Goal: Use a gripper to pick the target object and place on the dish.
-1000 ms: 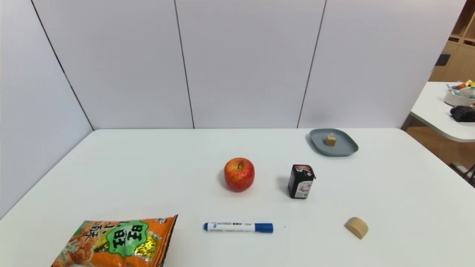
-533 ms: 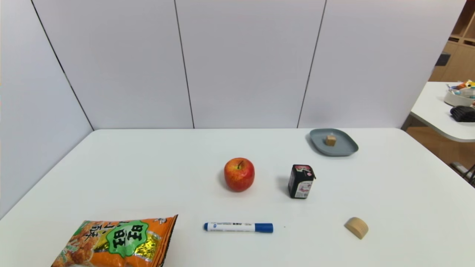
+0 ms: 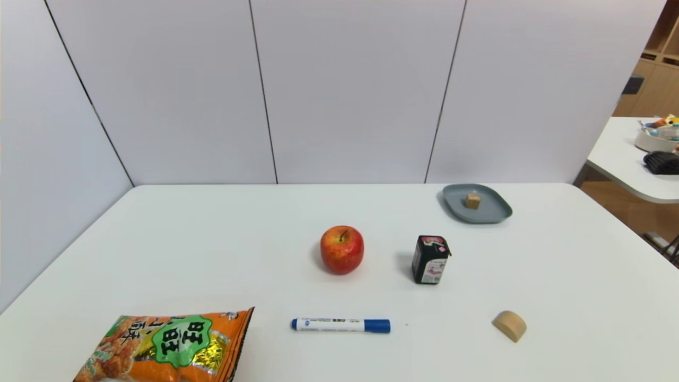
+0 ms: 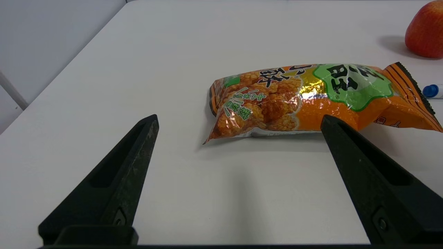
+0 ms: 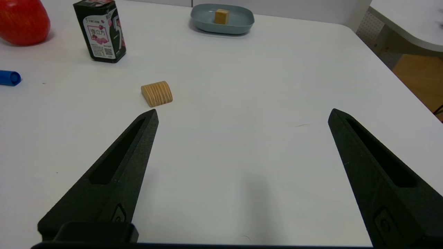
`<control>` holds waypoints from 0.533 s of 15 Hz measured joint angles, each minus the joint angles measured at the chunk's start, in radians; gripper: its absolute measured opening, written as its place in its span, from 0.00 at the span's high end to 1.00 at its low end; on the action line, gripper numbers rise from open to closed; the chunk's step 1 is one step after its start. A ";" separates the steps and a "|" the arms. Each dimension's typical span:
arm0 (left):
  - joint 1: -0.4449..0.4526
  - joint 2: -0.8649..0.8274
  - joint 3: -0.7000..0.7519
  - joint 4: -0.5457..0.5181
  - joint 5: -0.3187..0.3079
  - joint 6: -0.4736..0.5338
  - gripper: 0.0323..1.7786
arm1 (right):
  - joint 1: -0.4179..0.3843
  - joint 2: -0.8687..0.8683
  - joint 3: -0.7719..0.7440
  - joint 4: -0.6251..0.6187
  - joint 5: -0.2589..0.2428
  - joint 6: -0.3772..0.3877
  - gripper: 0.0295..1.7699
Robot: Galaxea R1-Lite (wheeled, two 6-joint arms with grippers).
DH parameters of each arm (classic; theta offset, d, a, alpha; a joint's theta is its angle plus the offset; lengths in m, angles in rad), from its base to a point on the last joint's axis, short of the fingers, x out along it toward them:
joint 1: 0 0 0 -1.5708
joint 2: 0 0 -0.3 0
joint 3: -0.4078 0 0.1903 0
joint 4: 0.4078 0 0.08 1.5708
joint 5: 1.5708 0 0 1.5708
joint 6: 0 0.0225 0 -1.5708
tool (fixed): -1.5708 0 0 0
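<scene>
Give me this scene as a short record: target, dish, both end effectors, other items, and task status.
target: small wooden cube, on the dish
dish: grey-blue plate, far right part of the table
right end effector: open, nothing between its fingers, above the near right of the table
left end effector: open, empty, above the near left
other items: apple, black carton, marker, half-round block, snack bag
status: cube placed, task looks complete

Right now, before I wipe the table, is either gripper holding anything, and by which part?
Nothing is held: the left gripper and right gripper both stand open and empty.
</scene>
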 joint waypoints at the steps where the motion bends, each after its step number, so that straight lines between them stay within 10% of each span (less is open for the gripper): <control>1: 0.000 0.000 0.000 0.000 0.000 0.000 0.05 | 0.000 0.000 0.000 0.000 0.001 0.000 0.04; 8: 0.000 0.000 0.000 0.000 0.000 0.000 0.05 | 0.000 0.000 0.000 0.001 0.001 0.000 0.04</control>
